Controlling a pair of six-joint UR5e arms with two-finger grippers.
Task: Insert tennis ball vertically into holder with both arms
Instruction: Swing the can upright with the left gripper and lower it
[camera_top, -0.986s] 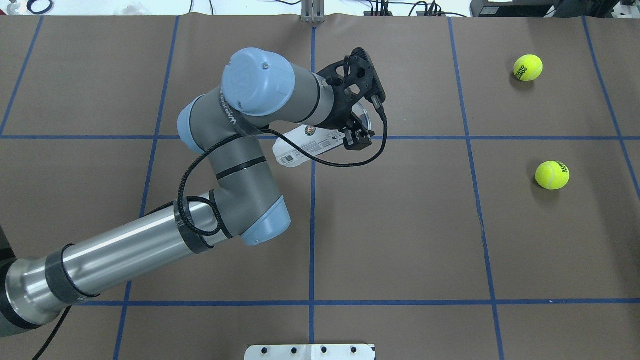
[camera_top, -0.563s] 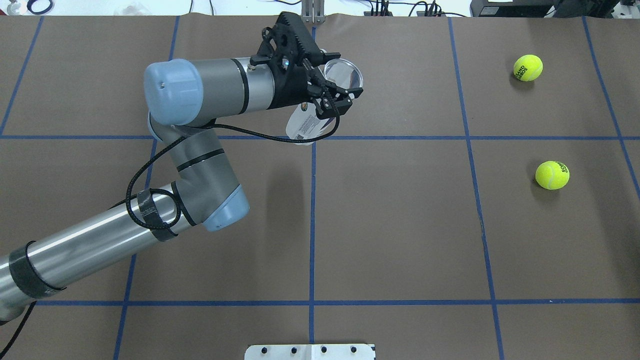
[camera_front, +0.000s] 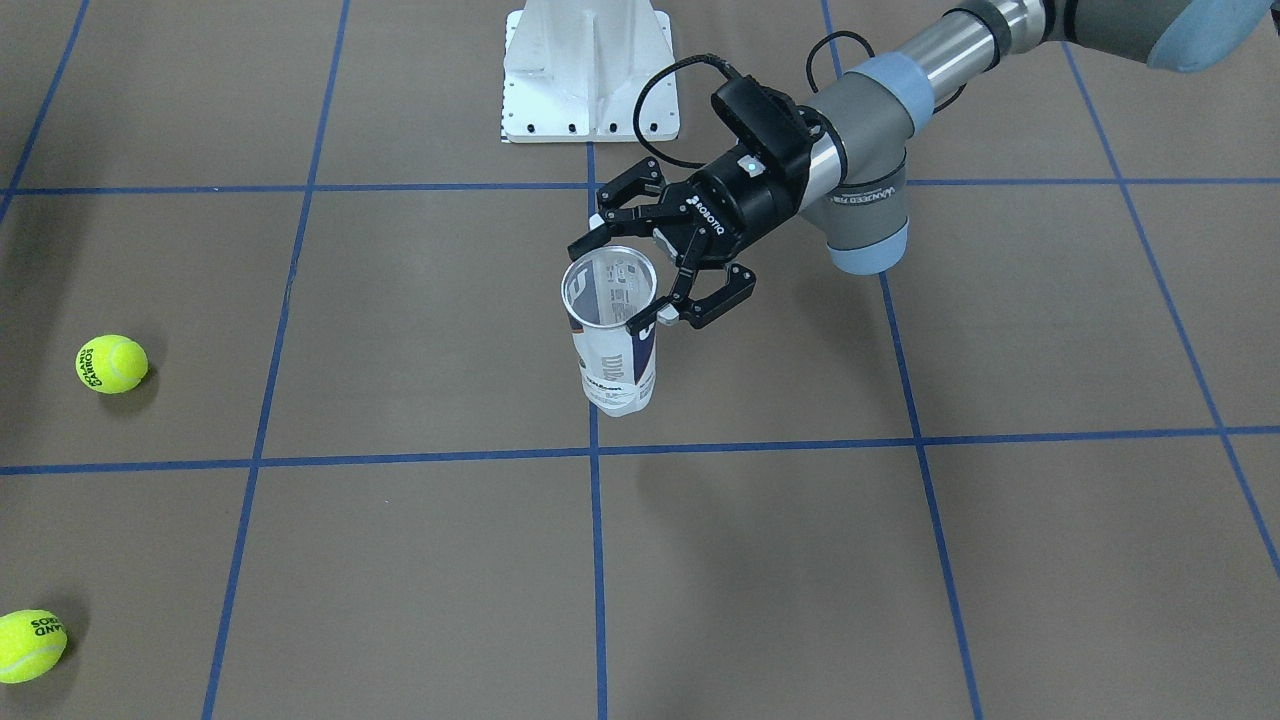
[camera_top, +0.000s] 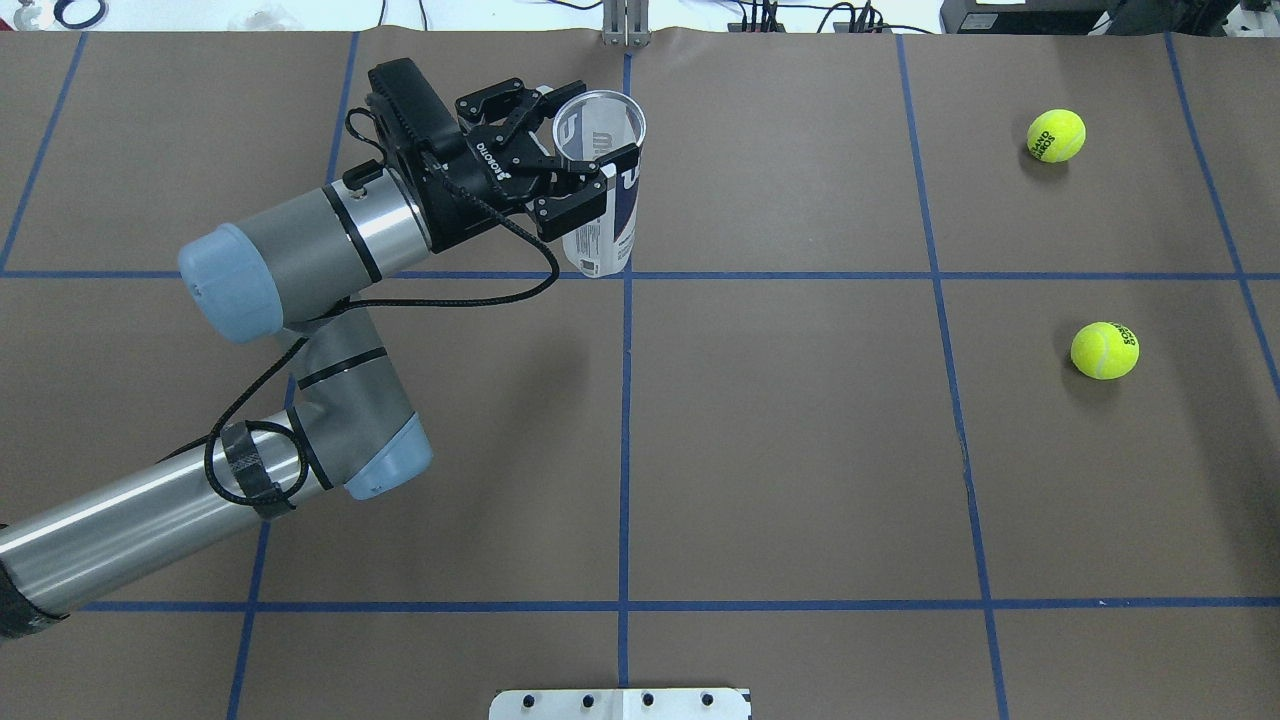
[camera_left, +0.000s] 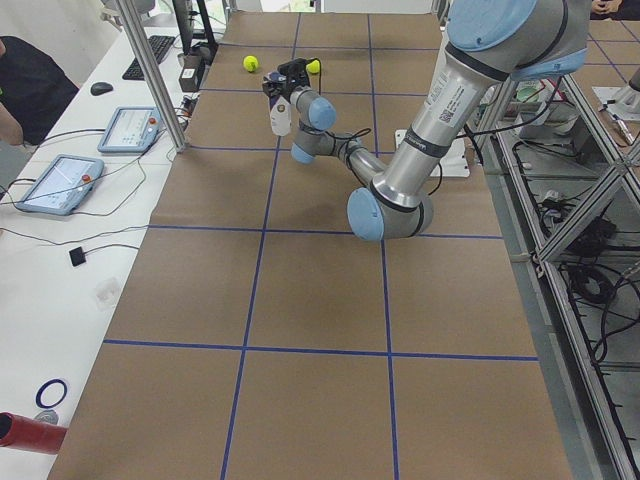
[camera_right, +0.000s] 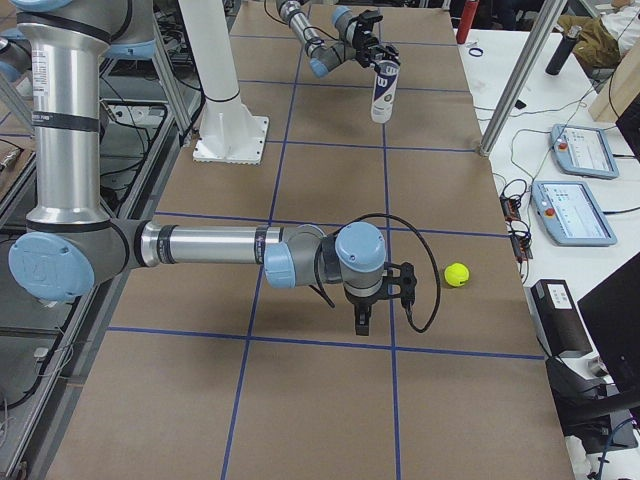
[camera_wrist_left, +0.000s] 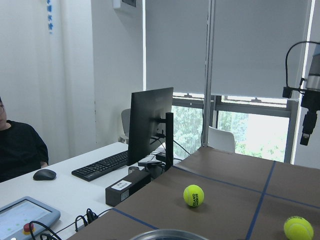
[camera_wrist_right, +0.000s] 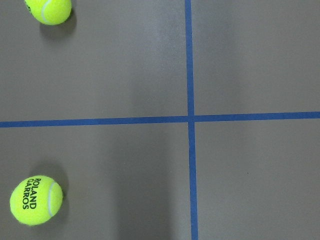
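The holder (camera_top: 606, 228), a clear tube with a white and navy label, hangs upright above the table with its open mouth up. It also shows in the front view (camera_front: 617, 352), far off in both side views (camera_left: 281, 115) (camera_right: 383, 88), and its rim shows in the left wrist view (camera_wrist_left: 165, 234). My left gripper (camera_top: 590, 155) (camera_front: 627, 285) is shut on the tube just under the rim. Two tennis balls (camera_top: 1056, 135) (camera_top: 1104, 350) lie at the table's right. My right gripper (camera_right: 362, 320) points down near one ball (camera_right: 456, 273); I cannot tell if it is open.
The white pedestal base (camera_front: 590, 70) (camera_top: 620, 703) stands at the robot's edge of the table. The right wrist view shows both balls (camera_wrist_right: 36, 200) (camera_wrist_right: 48, 9) on brown paper with blue tape lines. A desk with tablets (camera_left: 60, 183) and a person (camera_wrist_left: 20, 145) lies beyond the far edge.
My left wrist has swung round and back toward the far edge. The tube has gone from tilted on its side to upright with its mouth up. The balls have not moved.
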